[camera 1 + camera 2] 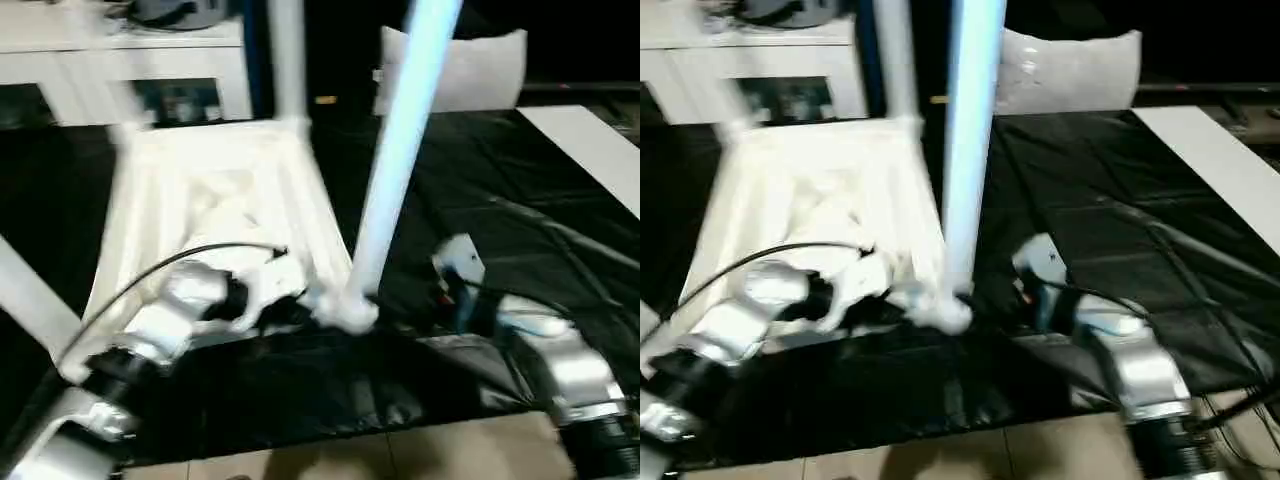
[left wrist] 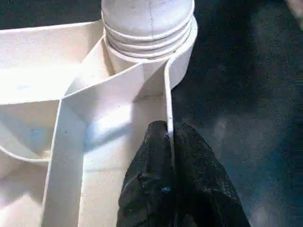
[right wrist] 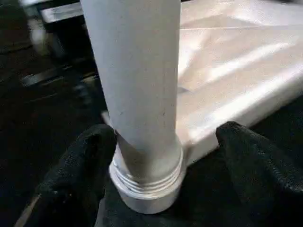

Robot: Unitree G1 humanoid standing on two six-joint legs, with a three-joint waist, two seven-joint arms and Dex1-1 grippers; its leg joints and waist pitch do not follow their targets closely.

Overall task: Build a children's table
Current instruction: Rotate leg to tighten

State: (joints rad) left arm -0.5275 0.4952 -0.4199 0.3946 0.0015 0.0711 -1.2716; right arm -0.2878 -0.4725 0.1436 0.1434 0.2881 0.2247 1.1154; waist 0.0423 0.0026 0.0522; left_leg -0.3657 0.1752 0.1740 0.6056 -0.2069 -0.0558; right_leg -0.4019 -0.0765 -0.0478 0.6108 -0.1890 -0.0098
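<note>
The children's table lies upside down on a black cloth. Its white tabletop [image 1: 200, 190] faces me with its ribbed underside up. A white leg [image 1: 400, 150] stands tilted in the near corner socket [image 2: 149, 52], its threaded end [image 3: 147, 182] showing at the socket. Another leg [image 1: 287, 60] rises from the far corner, and one more [image 1: 30, 290] shows at the left. My left gripper [image 2: 169, 130] is shut on the tabletop's raised rim [image 2: 166, 94] just beside that socket. My right gripper [image 3: 165, 132] is open around the near leg, with a black finger [image 3: 80, 165] on either side and a gap between only the right-hand finger and the leg.
A grey-white pillow-like bag [image 1: 470, 65] lies behind the table. A flat white board strip [image 1: 590, 150] runs along the right. White furniture [image 1: 120, 50] stands at the back left. The black cloth [image 1: 300, 400] ends at a tiled floor [image 1: 400, 455] in front.
</note>
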